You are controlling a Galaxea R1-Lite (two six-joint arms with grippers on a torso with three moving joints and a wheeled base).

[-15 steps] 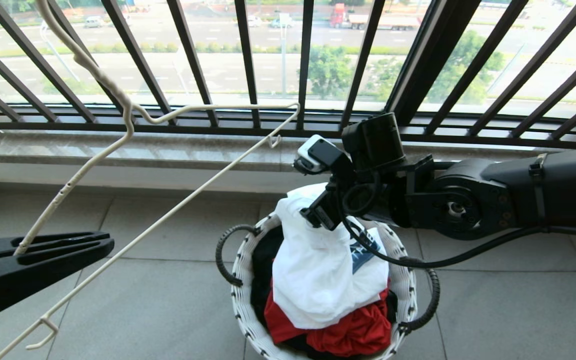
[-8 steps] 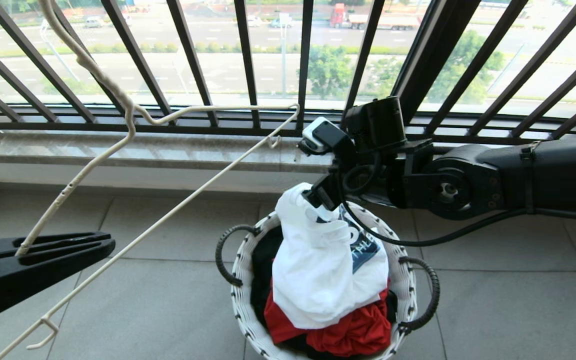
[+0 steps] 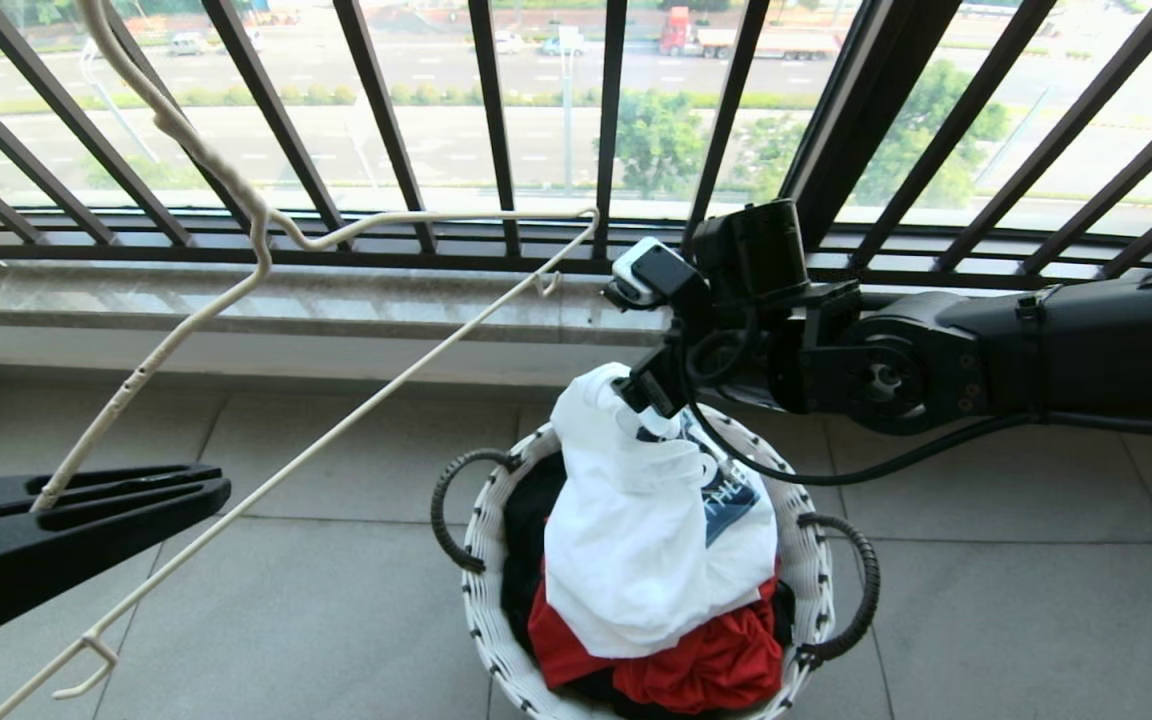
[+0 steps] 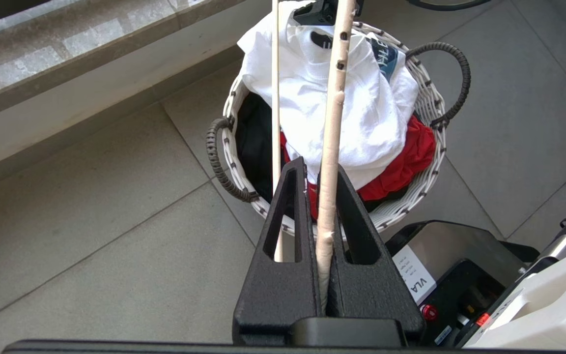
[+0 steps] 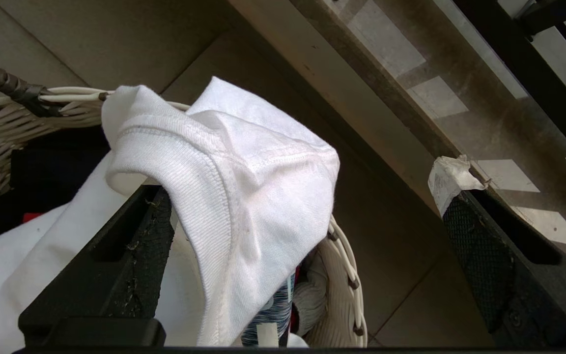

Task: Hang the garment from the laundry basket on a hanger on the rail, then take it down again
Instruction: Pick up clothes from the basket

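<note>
All views near laundry basket [image 3: 496, 560]

white garment [image 3: 636, 540] atop laundry basket [image 3: 484, 560]

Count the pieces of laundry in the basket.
3 visible. The white T-shirt lies on top, its collar draped over one finger of the open right claw. The red cloth is under it at the near side. The black shirt is on the left. More may be buried.
</note>
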